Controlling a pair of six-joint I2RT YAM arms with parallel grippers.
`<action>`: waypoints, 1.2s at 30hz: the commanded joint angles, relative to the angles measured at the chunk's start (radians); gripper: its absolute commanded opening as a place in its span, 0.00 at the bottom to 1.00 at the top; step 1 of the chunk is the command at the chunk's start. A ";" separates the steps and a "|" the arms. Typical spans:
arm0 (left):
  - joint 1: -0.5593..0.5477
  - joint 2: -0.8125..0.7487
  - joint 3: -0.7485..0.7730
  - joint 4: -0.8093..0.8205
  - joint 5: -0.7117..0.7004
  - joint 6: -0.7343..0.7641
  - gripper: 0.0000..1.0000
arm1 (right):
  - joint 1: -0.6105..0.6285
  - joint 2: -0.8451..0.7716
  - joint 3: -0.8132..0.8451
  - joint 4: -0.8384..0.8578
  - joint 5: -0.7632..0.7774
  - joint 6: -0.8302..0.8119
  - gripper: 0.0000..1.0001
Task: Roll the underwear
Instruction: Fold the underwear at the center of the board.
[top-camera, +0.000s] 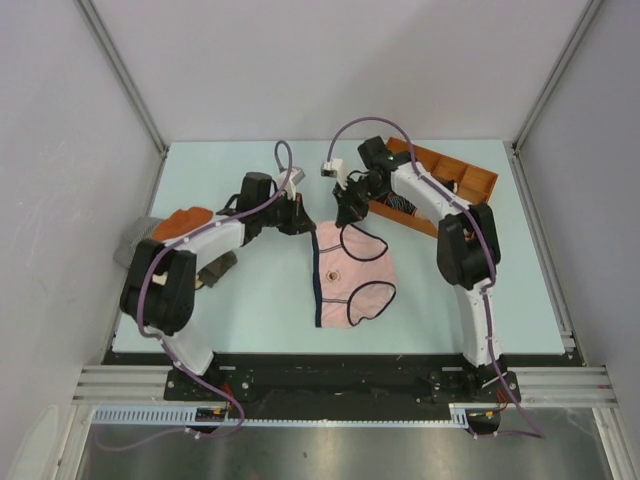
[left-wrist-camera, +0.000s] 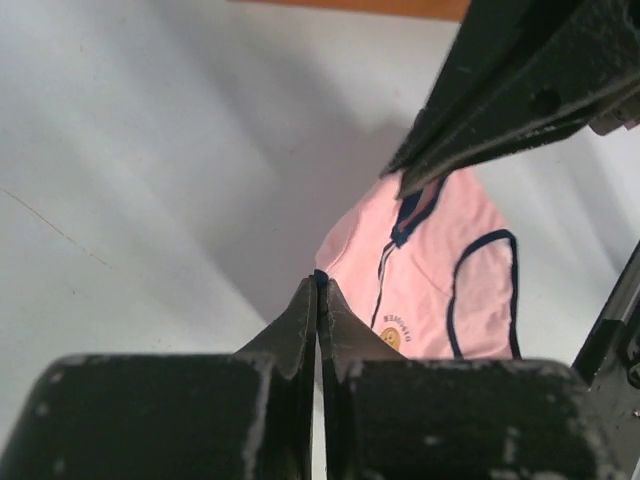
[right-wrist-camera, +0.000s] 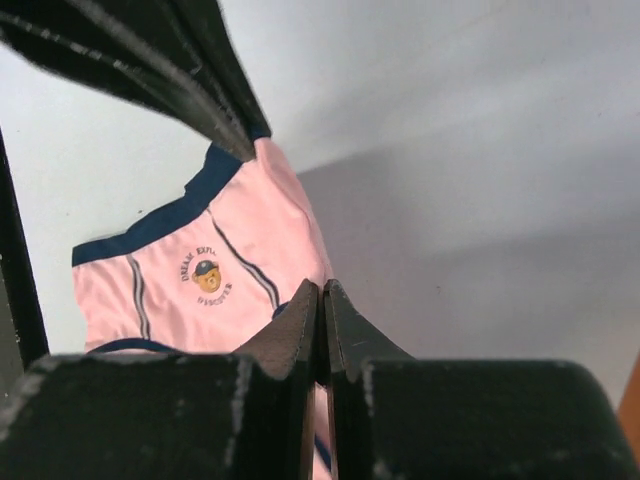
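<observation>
The underwear is pink with navy edging and lies mid-table, a small bear print facing up. My left gripper is shut on its far left corner. In the left wrist view a bit of navy edge shows between the closed tips of that gripper. My right gripper is shut on the far right corner, with pink fabric running under its closed tips. The held far edge casts a shadow on the table below it.
A brown tray stands at the back right behind the right arm, with a striped cloth at its near end. At the table's left edge lie an orange cloth, a grey cloth and a darker cloth.
</observation>
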 joint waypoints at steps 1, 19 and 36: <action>-0.025 -0.116 -0.067 0.063 -0.004 -0.005 0.00 | 0.030 -0.144 -0.136 0.009 0.015 -0.077 0.03; -0.237 -0.439 -0.363 -0.039 -0.172 -0.028 0.01 | 0.138 -0.445 -0.596 0.025 -0.034 -0.186 0.00; -0.398 -0.485 -0.509 0.007 -0.251 -0.199 0.00 | 0.217 -0.510 -0.774 0.065 -0.008 -0.148 0.01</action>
